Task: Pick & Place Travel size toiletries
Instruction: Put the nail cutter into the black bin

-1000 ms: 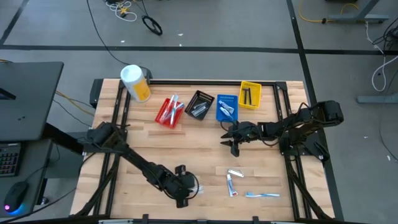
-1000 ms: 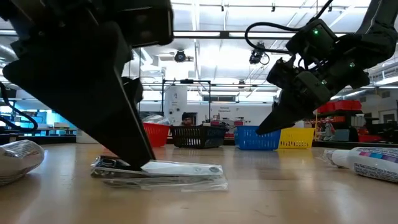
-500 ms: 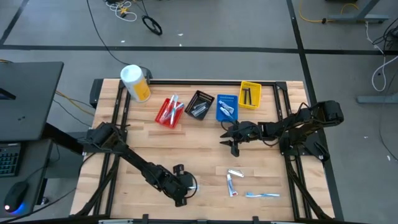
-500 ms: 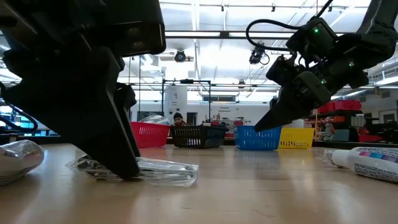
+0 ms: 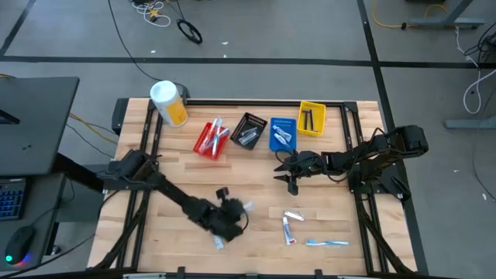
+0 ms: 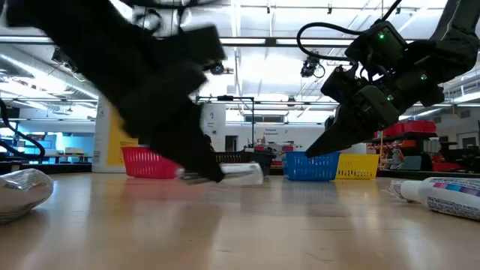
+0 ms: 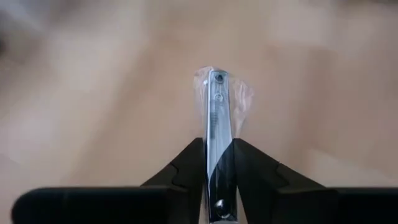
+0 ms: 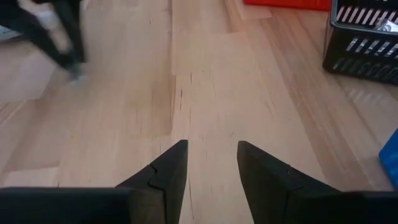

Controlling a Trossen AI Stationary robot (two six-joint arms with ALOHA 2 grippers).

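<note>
From above, the left gripper [image 5: 232, 215] is hovering over the near middle of the table [image 5: 256, 186], clenched on a slim item in clear wrap [image 5: 246, 208] that is sticking out toward two o'clock from the claw. Three more toiletries are lying at the near right: a small silvery piece [image 5: 292, 216], a red and white tube [image 5: 288, 231] and a blue toothbrush [image 5: 326, 242]. Along the far edge, running from ten toward one o'clock, are sitting the yellow canister [image 5: 168, 103], a red bin [image 5: 210, 139] holding pale pieces, a black bin [image 5: 249, 130] with silvery pieces, a blue bin [image 5: 282, 133] with white ones and a yellow bin [image 5: 311, 118] with dark sticks. The right gripper [image 5: 292, 172] is waiting just at the six o'clock side of the blue bin.

At table height, the left arm is carrying the wrapped item [image 6: 241, 174] clear of the wood, in front of the row of bins. A white tube [image 6: 439, 193] is lying at three o'clock, and a crumpled clear packet [image 6: 22, 191] at nine.

Through the left wrist camera, a narrow silvery piece in clear wrap [image 7: 218, 124] is standing pinched between the two dark fingers [image 7: 186, 168].

Through the right wrist camera, the right claw's fingers [image 8: 161, 171] are standing apart with bare wood between them, grasping nothing.
</note>
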